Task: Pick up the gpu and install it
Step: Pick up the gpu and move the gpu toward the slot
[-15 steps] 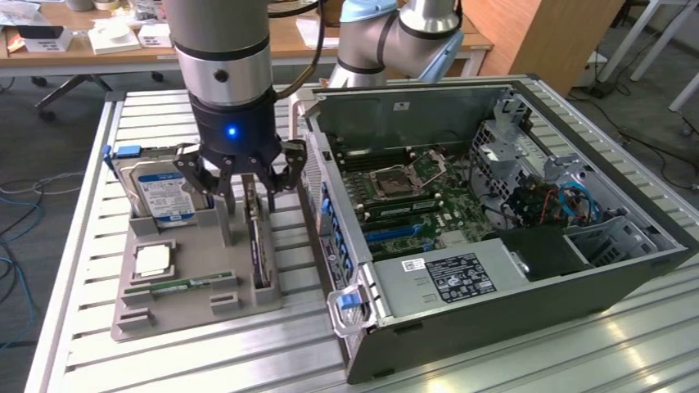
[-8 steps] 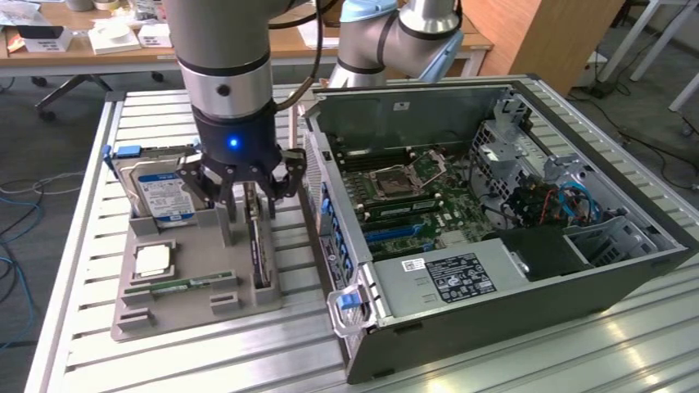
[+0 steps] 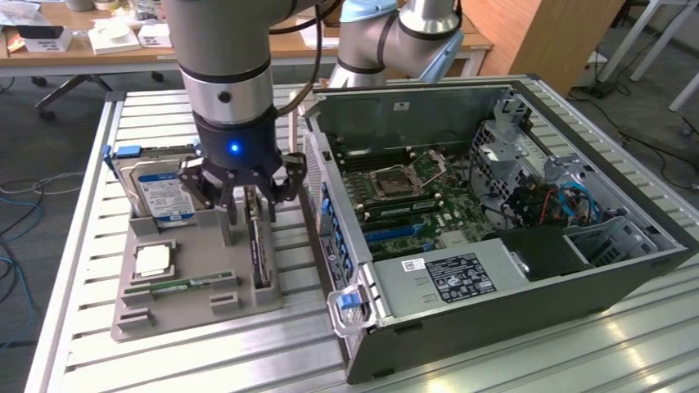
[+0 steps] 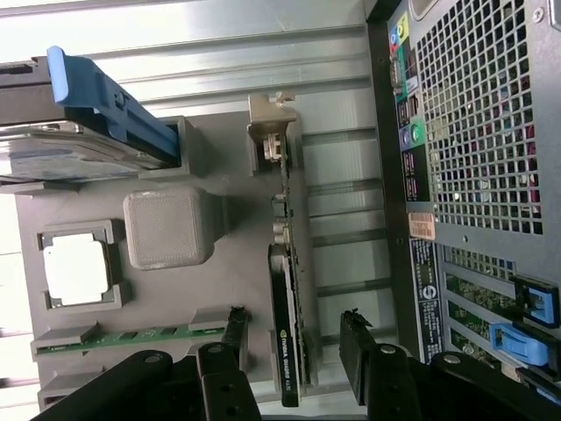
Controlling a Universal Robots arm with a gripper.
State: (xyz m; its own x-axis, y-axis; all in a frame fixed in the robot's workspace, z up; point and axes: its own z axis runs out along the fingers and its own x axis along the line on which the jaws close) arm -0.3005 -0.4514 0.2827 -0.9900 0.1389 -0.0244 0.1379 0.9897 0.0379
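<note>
One hand (image 4: 293,316) | spread open | straddles upright gpu (image 4: 283,338), clear of both faces

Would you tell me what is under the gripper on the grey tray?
The gpu stands on edge in a slot of the grey tray, below the open gripper, whose fingers straddle it without touching. Its lower edge is hidden in the slot.

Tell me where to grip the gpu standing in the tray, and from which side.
Grip the gpu by its top edge from straight above, clamping its two flat faces. It stands on edge in the gray tray, thin, both faces free. The open gripper hangs over it.
</note>
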